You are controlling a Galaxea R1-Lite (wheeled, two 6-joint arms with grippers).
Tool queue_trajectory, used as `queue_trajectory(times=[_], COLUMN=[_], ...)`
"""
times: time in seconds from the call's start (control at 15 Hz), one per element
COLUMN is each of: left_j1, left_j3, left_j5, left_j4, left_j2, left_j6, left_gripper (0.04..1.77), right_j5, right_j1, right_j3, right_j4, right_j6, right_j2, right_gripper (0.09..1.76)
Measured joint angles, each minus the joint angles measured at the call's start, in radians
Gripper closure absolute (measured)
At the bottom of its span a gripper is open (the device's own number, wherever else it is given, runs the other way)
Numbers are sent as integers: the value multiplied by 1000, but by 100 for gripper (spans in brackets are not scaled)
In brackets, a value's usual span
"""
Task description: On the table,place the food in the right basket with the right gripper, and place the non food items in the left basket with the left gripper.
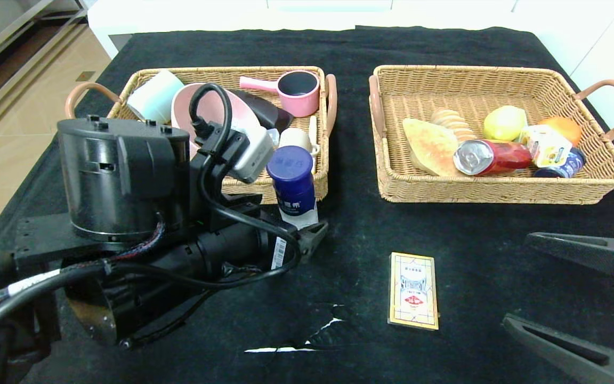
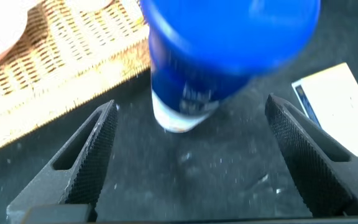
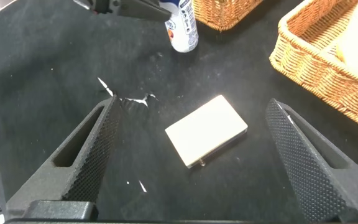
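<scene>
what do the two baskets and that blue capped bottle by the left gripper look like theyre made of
Left basket and right basket: woven wicker or rattan, going by the tan interlaced strands; the looped handles look smooth, perhaps leather or plastic. Blue-capped bottle: probably plastic, with a glossy blue cap and a white body bearing a printed label. It stands upright between the open left gripper's fingers, not yet gripped.

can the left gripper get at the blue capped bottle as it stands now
Probably yes. The left gripper is open, with the blue-capped bottle upright on the table just ahead of its fingers, in front of the left basket. Nothing sits between them.
</scene>
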Motion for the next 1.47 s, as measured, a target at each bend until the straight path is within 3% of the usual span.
queue_trajectory(times=[1.13, 1.47], left_j1=[5, 5], left_j3=[-50, -53], left_j5=[65, 63], left_j4=[-103, -103], left_j2=[101, 107], left_j6=[1, 4], left_gripper=[9, 82], right_j5=[0, 0], right_j1=[1, 1], right_j3=[0, 0], right_j4=[-1, -1], right_j6=[0, 0], right_j2=[-4, -4], right_gripper=[14, 14])
